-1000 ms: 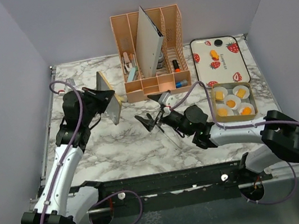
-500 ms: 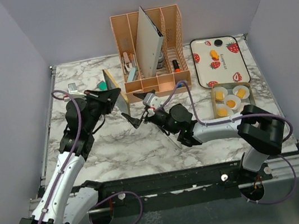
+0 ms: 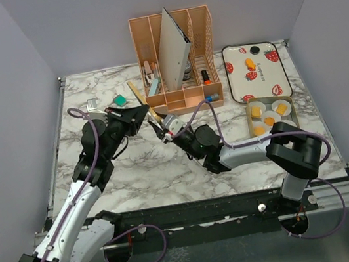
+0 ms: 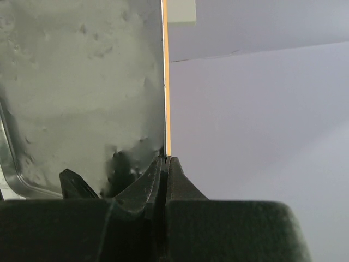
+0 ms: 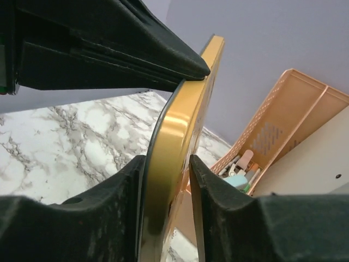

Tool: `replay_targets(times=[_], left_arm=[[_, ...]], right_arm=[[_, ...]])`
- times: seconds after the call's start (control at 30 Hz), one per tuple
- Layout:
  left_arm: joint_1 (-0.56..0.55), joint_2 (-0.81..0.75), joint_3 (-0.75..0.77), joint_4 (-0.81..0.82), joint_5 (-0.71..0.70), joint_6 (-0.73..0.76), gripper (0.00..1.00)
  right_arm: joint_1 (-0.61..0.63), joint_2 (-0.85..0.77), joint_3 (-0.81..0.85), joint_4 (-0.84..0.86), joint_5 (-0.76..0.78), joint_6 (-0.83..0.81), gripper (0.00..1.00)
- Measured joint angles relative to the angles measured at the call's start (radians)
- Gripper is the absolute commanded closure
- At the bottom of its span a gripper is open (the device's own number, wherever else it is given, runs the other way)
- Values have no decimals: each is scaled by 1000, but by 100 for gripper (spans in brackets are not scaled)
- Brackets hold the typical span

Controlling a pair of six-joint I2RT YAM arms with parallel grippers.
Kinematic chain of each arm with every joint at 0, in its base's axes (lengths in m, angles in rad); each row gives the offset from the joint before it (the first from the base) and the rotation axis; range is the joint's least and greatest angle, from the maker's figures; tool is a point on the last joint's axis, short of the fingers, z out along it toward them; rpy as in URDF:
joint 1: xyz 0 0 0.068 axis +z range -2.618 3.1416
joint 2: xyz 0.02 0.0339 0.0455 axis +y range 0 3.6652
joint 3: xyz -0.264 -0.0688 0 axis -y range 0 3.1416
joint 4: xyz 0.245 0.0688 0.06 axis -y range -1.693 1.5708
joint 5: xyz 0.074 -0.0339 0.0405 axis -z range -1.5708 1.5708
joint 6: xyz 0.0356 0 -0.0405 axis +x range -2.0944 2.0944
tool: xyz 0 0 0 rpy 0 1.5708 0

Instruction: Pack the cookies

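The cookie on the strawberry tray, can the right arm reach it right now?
Probably not yet: the right claw sits mid-table, closing on the gold lid the left claw holds. The cookie lies uncovered on the tray.

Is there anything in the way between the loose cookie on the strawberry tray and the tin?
Nothing visible does. The cookie lies on the strawberry tray just beyond the tin, only bare tray between. The left claw and right claw are away at the gold lid.
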Motion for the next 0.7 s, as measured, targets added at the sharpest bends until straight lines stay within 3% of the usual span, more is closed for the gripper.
replay_targets(times=[0.03, 0.17, 0.23, 0.37, 0.53, 0.7], left_arm=[[0, -4, -3, 2, 0, -1, 99], [-2, -24, -18, 3, 0, -5, 69], [-2, -40, -25, -10, -2, 1, 55], [-3, -71, -25, -24, -14, 12, 37], [-5, -106, -25, -69, -46, 32, 25], [-5, -93, -22, -112, -53, 44, 24]], right_arm=[[2, -2, -4, 3, 4, -16, 70], [12, -18, -22, 2, 29, -91, 86], [10, -37, -31, -2, 53, -145, 89], [24, -85, -58, -24, 66, -245, 90], [42, -135, -77, -57, 98, -377, 92], [61, -146, -94, -47, 167, -525, 93]])
